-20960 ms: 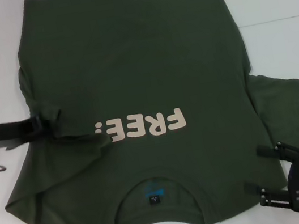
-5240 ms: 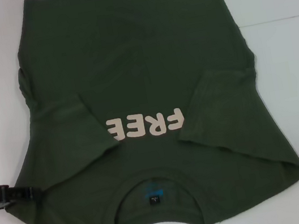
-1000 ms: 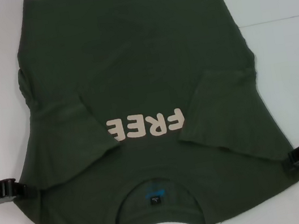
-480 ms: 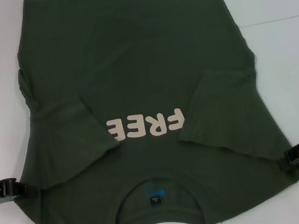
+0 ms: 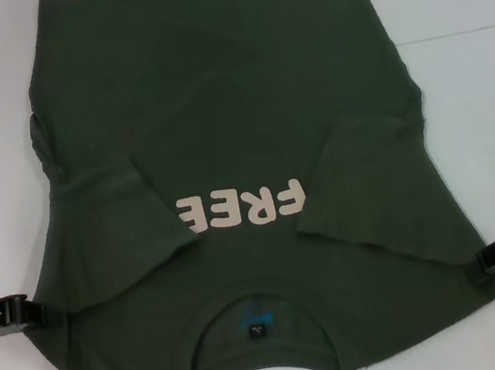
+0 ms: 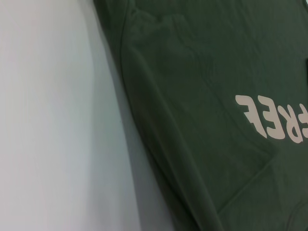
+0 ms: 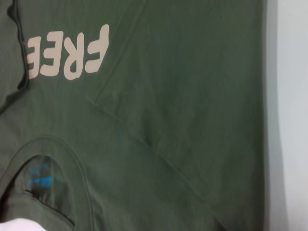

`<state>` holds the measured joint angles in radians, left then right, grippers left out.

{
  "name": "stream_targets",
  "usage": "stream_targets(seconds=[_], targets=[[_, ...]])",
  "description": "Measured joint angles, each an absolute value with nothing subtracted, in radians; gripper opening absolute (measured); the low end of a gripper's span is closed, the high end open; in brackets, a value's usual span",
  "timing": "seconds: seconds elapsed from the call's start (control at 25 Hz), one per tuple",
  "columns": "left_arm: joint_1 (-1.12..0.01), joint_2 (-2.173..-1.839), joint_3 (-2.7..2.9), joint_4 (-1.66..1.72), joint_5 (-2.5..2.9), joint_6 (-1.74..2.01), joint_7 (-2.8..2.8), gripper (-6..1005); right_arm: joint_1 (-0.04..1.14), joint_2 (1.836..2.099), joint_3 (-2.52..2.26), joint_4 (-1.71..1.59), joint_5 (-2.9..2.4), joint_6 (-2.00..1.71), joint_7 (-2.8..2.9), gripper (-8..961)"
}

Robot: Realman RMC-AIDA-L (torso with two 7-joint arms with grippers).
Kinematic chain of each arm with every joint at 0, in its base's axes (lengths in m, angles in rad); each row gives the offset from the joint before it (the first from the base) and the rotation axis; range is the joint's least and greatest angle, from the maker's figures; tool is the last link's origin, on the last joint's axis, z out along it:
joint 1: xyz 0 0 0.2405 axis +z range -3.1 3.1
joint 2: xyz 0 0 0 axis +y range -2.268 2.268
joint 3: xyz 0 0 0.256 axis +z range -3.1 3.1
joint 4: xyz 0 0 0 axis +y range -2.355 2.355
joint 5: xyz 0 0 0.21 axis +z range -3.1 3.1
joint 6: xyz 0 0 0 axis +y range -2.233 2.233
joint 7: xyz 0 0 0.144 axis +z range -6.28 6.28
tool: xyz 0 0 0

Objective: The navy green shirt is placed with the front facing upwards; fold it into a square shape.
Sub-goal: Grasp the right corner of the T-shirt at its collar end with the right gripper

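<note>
The shirt (image 5: 237, 177) lies flat on the white table (image 5: 479, 89), front up, collar nearest the robot and hem at the far edge. Both short sleeves are folded inward onto the chest, so the cream lettering (image 5: 244, 206) reads only "FREE" between the 2 sleeve flaps. The left gripper (image 5: 24, 313) sits low at the shirt's left shoulder edge, its tips at the cloth where the folded left sleeve meets the side seam; its fingers are pinched on the fabric, though only the dark body and the end nearest the cloth show. The right gripper (image 5: 489, 263) sits at the opposite shoulder edge, level with the other one, its tip touching or just beside the fabric's outer corner; its finger state cannot be told. Between the 2 grippers, closer to the robot than the line joining them, is the crew neck (image 5: 256, 321) with a small dark label (image 5: 254, 331) and a patch of blue print inside the collar. Beyond the fingers, toward the hem, the body of the shirt spreads smooth with a few faint creases. In the left wrist view the shirt's side edge (image 6: 144, 125) runs diagonally against the table, with the folded sleeve's hem crossing toward the lettering (image 6: 272, 120). In the right wrist view the other folded sleeve (image 7: 192, 106) lies over the chest beside the letters (image 7: 67, 53), the collar (image 7: 43, 178) below them, and a strip of table (image 7: 288, 115) past the shirt's edge.
</note>
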<state>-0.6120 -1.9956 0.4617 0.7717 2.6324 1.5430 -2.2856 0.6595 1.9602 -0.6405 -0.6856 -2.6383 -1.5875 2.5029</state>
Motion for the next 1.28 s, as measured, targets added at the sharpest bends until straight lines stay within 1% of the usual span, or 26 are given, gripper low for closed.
stream_targets(seconds=[0.28, 0.68, 0.88, 1.16, 1.28], targets=[[-0.613, -1.995, 0.462, 0.773, 2.624, 1.545, -2.286, 49, 0.659, 1.969, -0.649, -0.686, -2.638, -1.584, 2.502, 644], [-0.613, -1.994, 0.462, 0.772, 2.62, 1.546, -2.286, 51, 0.66, 1.969, -0.637, -0.669, -2.626, -1.584, 2.495, 644], [-0.614, -1.994, 0.462, 0.773, 2.62, 1.546, -2.286, 52, 0.66, 1.967, -0.634, -0.656, -2.597, -1.584, 2.49, 644], [-0.614, -1.994, 0.462, 0.773, 2.62, 1.546, -2.285, 54, 0.66, 1.957, -0.64, -0.625, -2.578, -1.576, 2.483, 643], [-0.614, -1.994, 0.462, 0.773, 2.62, 1.546, -2.286, 55, 0.66, 1.957, -0.642, -0.625, -2.578, -1.575, 2.482, 624]])
